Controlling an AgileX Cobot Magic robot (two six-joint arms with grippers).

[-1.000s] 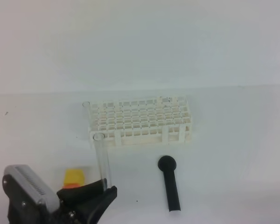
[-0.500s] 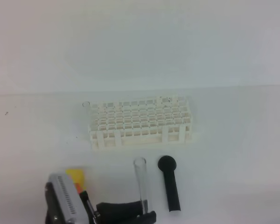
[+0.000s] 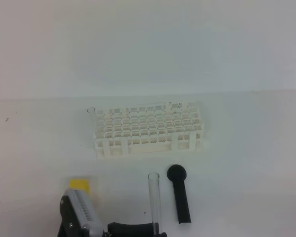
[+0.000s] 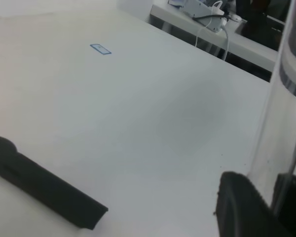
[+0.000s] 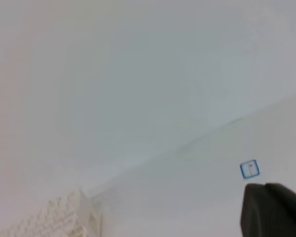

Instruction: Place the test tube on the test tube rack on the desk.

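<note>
The test tube [image 3: 154,200] is a clear glass tube held upright, open rim up, just left of the black round-headed tool [image 3: 180,197]. My left gripper [image 3: 155,228] is shut on its lower end at the bottom edge of the high view. In the left wrist view the test tube [image 4: 281,123] stands between dark fingers [image 4: 241,210]. The white test tube rack [image 3: 148,129] stands on the desk [image 3: 237,163], well beyond the tube. My right gripper is outside the high view; only one dark finger [image 5: 274,210] shows in the right wrist view.
A yellow object [image 3: 79,184] lies just beyond my left arm. A small clear rim [image 3: 91,111] shows at the rack's far left corner. A blue square mark [image 5: 249,169] is on the desk at the right. The black tool [image 4: 39,180] lies flat.
My left gripper has carried the upright tube to the right and toward the front edge, from the rack's front left corner to beside the black tool.
</note>
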